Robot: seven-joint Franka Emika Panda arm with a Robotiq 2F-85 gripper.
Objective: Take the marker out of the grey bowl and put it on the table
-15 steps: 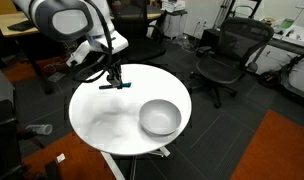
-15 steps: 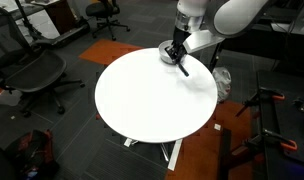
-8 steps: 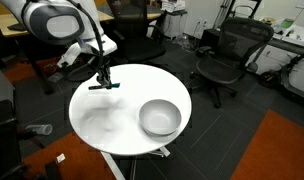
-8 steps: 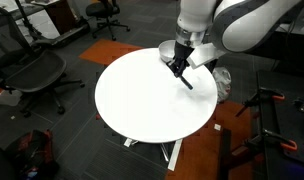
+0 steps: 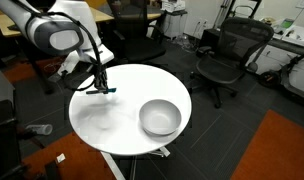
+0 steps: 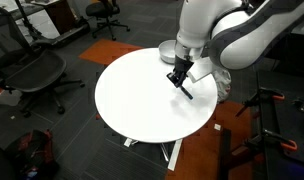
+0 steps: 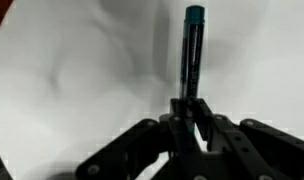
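Over the round white desk [image 5: 112, 128], the hand [image 5: 100, 85] clamps the thin dark marker [image 7: 192, 50] (placing step; shiny grey bowl [image 5: 160, 118] empty); next: lower, release.

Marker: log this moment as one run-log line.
marker: held, outside grey bowl | fingers: shut on marker | table: marker low over it, contact unclear

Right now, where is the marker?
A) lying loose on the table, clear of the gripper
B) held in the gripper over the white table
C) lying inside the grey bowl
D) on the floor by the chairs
B: the wrist view shows the marker clamped in the gripper with the table beneath it, and in an exterior view the grey bowl has nothing in it.
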